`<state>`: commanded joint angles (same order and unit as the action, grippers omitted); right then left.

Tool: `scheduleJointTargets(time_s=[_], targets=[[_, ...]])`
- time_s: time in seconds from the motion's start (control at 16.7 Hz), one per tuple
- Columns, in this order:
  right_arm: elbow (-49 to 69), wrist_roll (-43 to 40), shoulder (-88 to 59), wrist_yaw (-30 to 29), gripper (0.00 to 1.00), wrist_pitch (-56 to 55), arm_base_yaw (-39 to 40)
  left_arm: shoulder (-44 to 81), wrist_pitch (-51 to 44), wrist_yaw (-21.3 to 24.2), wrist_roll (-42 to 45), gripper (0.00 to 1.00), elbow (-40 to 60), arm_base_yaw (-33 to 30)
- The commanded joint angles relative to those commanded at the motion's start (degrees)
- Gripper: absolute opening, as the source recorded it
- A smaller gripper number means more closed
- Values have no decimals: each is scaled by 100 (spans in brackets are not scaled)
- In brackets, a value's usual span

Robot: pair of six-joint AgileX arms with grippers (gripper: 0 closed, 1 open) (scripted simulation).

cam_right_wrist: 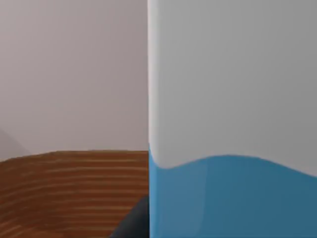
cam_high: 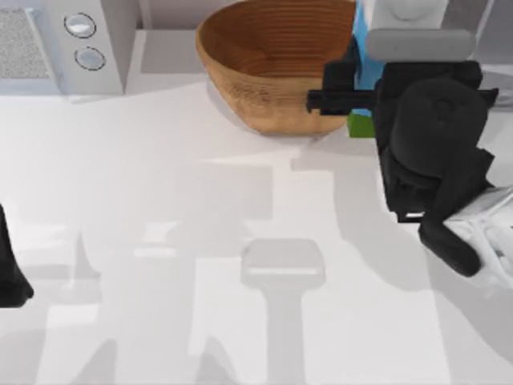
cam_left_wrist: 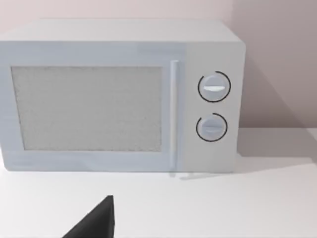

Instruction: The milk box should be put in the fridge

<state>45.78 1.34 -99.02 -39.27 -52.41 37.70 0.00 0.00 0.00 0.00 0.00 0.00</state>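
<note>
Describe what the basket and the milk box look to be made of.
Basket: apparently woven wicker or wood, matte brown, with fine ridged bands around its wall. Milk box: probably coated carton, with smooth flat faces in white over sky blue and a crisp straight edge.

- The place reads as a kitchen, drawn as a rendered simulation rather than a real room.
- A plain white worktop (cam_high: 160, 241) carries everything, backed by a bare pale wall (cam_left_wrist: 277, 59).
- A light-grey microwave (cam_left_wrist: 119, 94) stands at the worktop's far left corner, with a mesh window (cam_left_wrist: 86, 109), a vertical door handle and two round knobs (cam_left_wrist: 214, 87).
- A woven brown basket (cam_high: 272, 64) sits at the far edge, right of the middle.
- A milk box (cam_right_wrist: 233, 148), white above sky blue with a green base, stands just beside the basket, towards the far right corner.
- Surfaces are flat, clean and untextured, with soft shadows.
</note>
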Motion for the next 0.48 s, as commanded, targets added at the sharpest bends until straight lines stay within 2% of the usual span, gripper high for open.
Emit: scheduleJointTargets(time_s=[0.24,0.48], targets=[[-43,18,36,20,0,20,-34,0,0,0,0,100,0,0],[-386,97,840,271,0,500,-397,0,0,0,0,100,0,0]])
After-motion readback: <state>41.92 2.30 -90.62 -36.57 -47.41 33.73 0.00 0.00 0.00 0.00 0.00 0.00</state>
